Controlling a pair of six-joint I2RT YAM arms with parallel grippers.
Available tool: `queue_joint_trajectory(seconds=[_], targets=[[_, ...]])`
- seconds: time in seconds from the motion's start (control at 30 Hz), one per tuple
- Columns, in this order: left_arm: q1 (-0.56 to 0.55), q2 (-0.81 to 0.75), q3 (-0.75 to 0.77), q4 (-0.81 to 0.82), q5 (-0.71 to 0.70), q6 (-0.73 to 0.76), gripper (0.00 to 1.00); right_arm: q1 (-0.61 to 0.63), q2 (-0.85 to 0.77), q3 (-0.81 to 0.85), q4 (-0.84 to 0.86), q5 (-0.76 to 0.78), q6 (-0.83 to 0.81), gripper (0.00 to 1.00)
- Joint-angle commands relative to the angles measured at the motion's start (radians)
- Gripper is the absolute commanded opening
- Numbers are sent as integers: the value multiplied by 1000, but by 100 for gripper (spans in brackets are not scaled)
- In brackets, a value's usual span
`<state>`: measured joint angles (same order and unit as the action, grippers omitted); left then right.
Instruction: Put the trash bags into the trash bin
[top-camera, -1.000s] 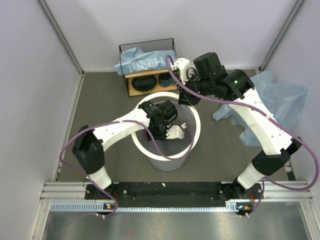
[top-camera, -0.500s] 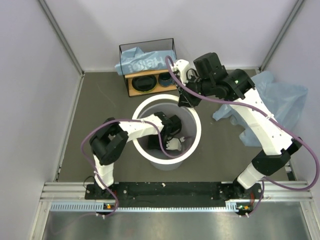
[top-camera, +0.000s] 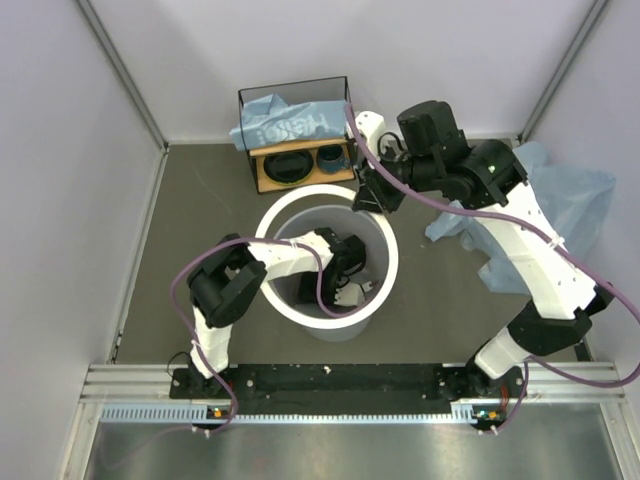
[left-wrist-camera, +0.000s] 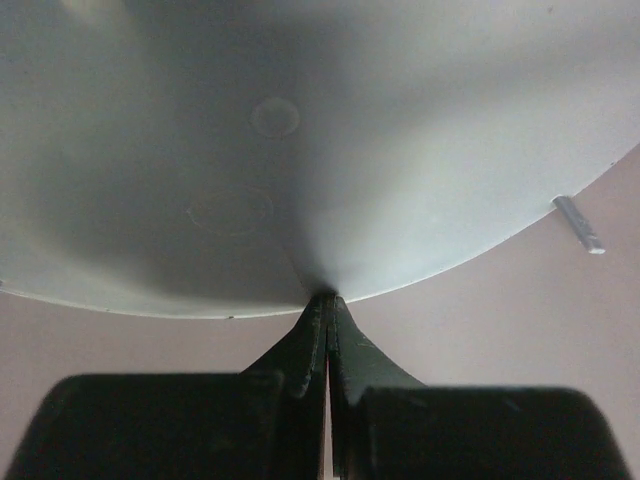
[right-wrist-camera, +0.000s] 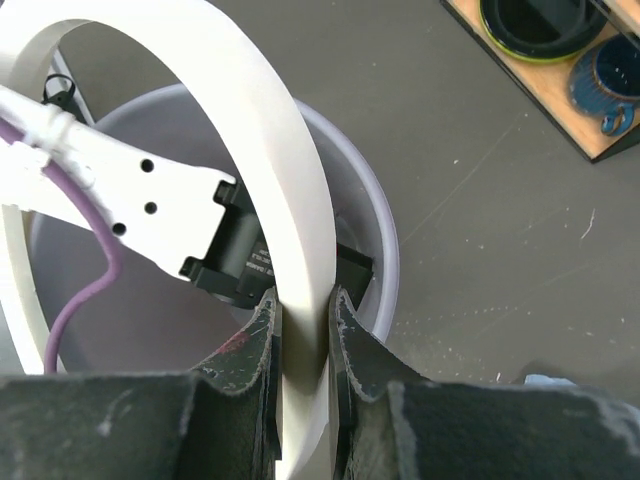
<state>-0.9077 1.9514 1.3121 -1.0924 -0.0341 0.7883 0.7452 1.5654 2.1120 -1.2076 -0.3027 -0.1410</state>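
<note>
Three cameras, one trash bin (top-camera: 340, 328)
The top view looks steeply down on it from behind the arms. The left wrist stares close at its inside. The right wrist looks down just above its white ring (right-wrist-camera: 300, 200).

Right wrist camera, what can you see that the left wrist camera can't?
Only the right wrist view shows the white ring rim pinched in the right gripper, the left arm inside the trash bin, and the wooden shelf with a dark bowl and cup. Only the left wrist view shows the left gripper, jaws shut on nothing, and a small metal pin. Both show the bin's pale inside.
</note>
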Motion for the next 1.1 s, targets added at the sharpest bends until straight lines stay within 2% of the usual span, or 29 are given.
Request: queue_joint_trajectory(seconds=[0.0, 0.47, 0.63, 0.83, 0.97, 1.07], targets=[[4, 76, -20, -23, -26, 9, 0, 71, -120, 97, 141, -182, 106, 0], [29, 124, -16, -23, -33, 15, 0, 215, -274, 8, 146, -202, 8, 0], [33, 126, -14, -26, -38, 17, 0, 310, -324, -72, 149, -113, -75, 0], [33, 96, 25, -60, -36, -4, 0, 330, -338, -110, 167, -81, -81, 0], [30, 54, 85, -113, -35, -27, 8, 330, -331, -141, 194, -38, -54, 0], [30, 17, 113, -139, -41, -43, 11, 329, -317, -152, 207, -1, -31, 0]])
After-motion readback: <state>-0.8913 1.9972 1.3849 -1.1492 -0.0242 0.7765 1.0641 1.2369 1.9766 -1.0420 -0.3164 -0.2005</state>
